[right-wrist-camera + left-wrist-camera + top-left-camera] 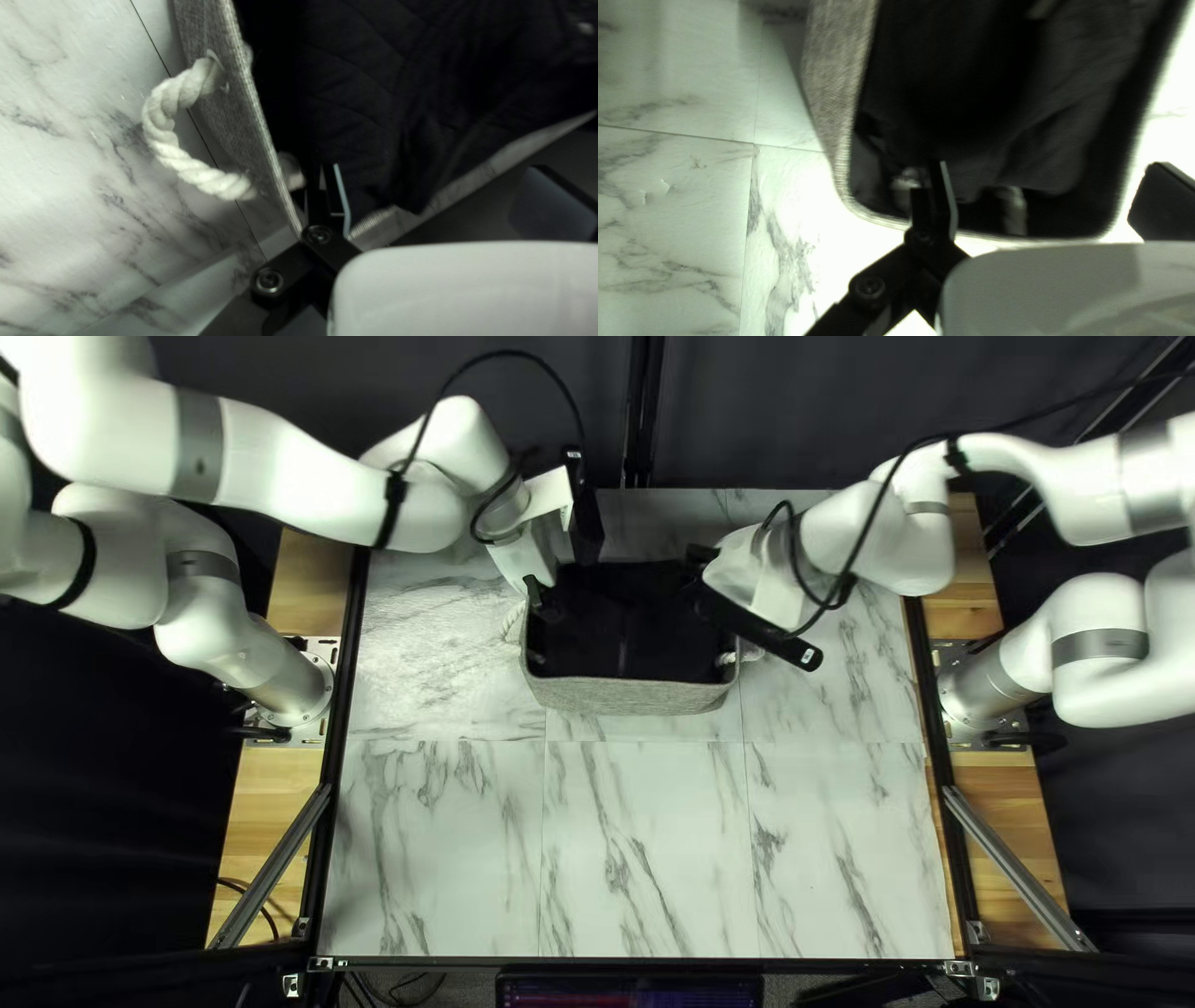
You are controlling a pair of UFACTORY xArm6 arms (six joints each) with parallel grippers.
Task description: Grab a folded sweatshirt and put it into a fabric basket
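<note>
At upper centre, dark sweatshirt [355, 81] inside grey fabric basket [629, 696]

On the marble-patterned counter [647, 846], the basket stands at the upper centre of the top left view, the sweatshirt in it. The left gripper [560, 589] is at the basket's left end, fingers spread wide, holding nothing. At its right end, the right gripper [705, 595] also has its fingers apart, near a white rope handle [163, 130]
</note>
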